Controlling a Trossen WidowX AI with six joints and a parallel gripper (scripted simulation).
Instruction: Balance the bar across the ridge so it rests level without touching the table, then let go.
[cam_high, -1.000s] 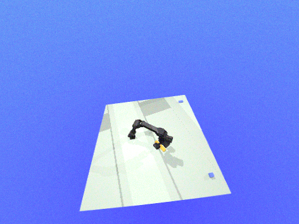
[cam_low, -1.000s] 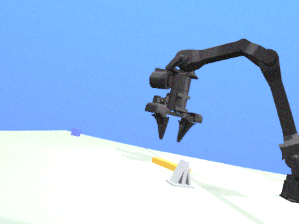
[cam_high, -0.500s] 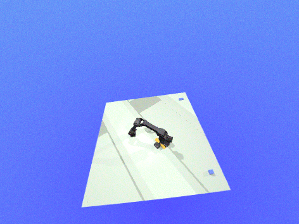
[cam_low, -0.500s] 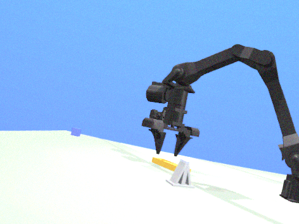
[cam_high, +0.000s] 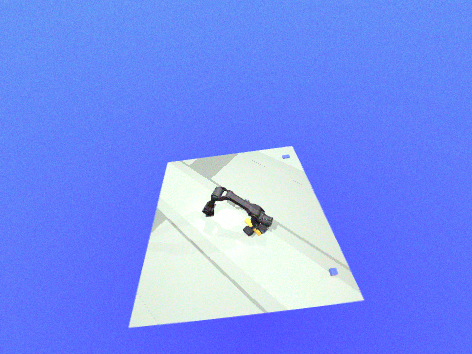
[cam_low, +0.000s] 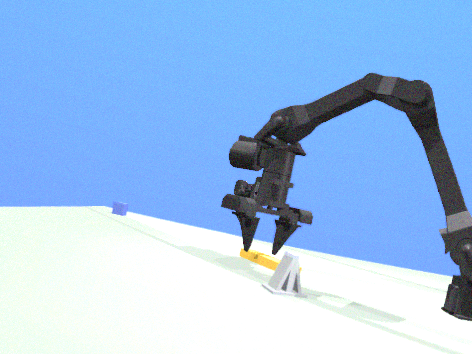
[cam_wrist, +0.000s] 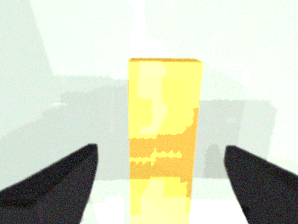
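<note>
The yellow bar lies on the table. In the wrist view it runs lengthwise between the two fingers, with a gap on each side and its lower end out of frame. My gripper is open and points down over the bar, with nothing held. In the exterior view the pale grey ridge stands upright in front of the bar and hides part of it. Nothing rests on top of the ridge. I cannot make out the ridge in the top view or in the wrist view.
The pale table carries a small blue block near its right edge and another blue block at its far corner. One blue block shows far back in the exterior view. The arm's base stands at the right there.
</note>
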